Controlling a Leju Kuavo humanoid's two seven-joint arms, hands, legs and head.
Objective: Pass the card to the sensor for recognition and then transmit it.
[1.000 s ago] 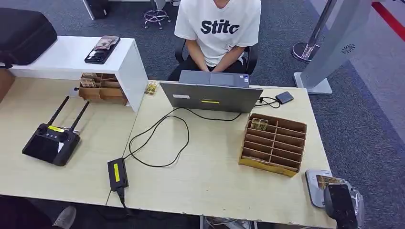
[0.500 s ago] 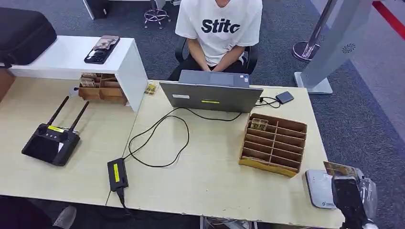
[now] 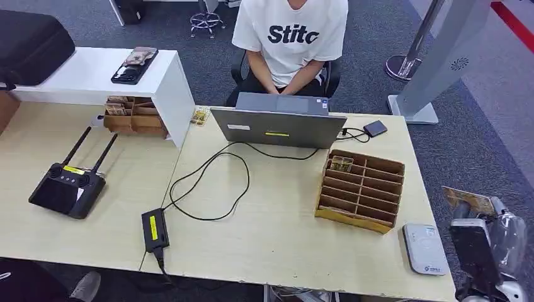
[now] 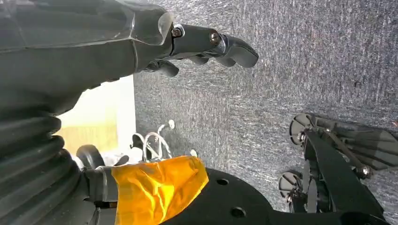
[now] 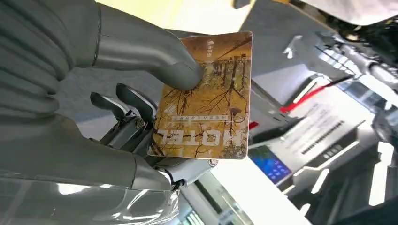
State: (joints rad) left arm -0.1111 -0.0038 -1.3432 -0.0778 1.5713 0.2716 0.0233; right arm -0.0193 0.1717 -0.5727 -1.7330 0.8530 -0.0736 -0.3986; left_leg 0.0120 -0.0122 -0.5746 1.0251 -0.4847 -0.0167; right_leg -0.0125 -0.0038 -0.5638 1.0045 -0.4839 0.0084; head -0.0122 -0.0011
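Observation:
My right hand [image 3: 482, 242] is off the table's right side, to the right of the grey sensor pad [image 3: 425, 248] at the front right corner. It pinches a yellow-brown hotel card [image 3: 468, 200], whose printed face shows under the thumb in the right wrist view [image 5: 206, 98]. The card is raised and lies beyond the table edge, apart from the sensor. My left hand [image 4: 206, 47] hangs over the grey carpet, fingers slightly curled with nothing in them.
A cardboard slotted card box [image 3: 361, 190] stands left of the sensor, with one card [image 3: 341, 163] in its back slot. A person [image 3: 288, 38] sits behind a laptop [image 3: 278, 123]. A cable and black adapter [image 3: 154, 229] lie mid-table; a controller [image 3: 66, 187] sits at left.
My right hand has lifted the card off the sensor pad and carried it up and to the right, past the table edge. The sensor now lies uncovered.

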